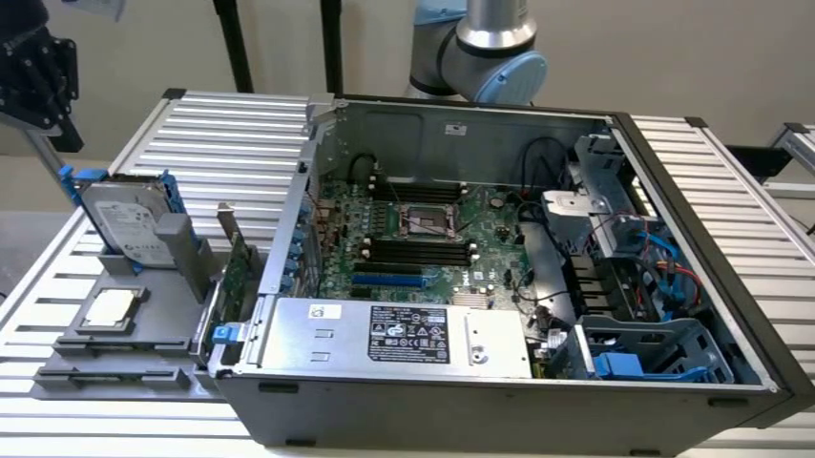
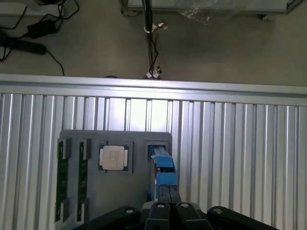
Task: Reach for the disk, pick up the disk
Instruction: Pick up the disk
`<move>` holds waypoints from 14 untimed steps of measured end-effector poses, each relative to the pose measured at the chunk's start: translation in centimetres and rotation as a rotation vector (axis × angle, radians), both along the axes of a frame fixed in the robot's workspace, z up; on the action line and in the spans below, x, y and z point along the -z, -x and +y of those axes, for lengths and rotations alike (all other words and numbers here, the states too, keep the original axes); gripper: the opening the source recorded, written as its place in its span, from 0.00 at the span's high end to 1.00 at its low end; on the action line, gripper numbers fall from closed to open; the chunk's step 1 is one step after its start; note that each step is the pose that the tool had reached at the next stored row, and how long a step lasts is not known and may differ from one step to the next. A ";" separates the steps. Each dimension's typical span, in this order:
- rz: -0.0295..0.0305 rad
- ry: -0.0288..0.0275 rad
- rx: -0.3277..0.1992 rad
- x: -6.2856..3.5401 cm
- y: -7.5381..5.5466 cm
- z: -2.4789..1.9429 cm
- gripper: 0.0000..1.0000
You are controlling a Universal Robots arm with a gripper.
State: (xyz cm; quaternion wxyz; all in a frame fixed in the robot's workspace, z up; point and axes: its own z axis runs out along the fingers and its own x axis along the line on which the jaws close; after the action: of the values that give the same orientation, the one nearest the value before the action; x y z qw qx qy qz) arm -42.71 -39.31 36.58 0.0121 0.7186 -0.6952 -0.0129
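Note:
The disk [image 1: 128,221] stands on edge in a slot of the grey tray [image 1: 76,358], left of the computer case in the exterior view. It is silver-grey with a white label and sits in a bright blue carrier. My gripper [image 1: 34,81] hangs just above the disk, close to it. The wrist view looks straight down the disk [image 2: 163,168], showing its thin blue top edge. There my gripper [image 2: 168,194] sits over the near end of that edge, and its black body hides the rest of the disk.
A small square silver chip [image 2: 114,157] lies on the tray beside the disk, with two green memory sticks [image 2: 62,184] further along. The open computer case [image 1: 510,258] stands on the slatted aluminium table [image 1: 236,134]. Cables lie on the floor [image 2: 29,28] beyond the table edge.

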 end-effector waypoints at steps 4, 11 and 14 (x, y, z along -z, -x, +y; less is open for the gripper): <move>-0.0001 -0.0001 -0.006 0.06 -0.6 -0.26 0.89; -0.0001 0.0004 -0.015 0.24 -0.7 -0.26 0.76; -0.0001 0.0009 -0.015 0.46 -0.7 -0.27 0.64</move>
State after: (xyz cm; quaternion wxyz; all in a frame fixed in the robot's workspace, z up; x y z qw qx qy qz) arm -42.01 -39.58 36.13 0.0125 0.7239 -0.6896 -0.0125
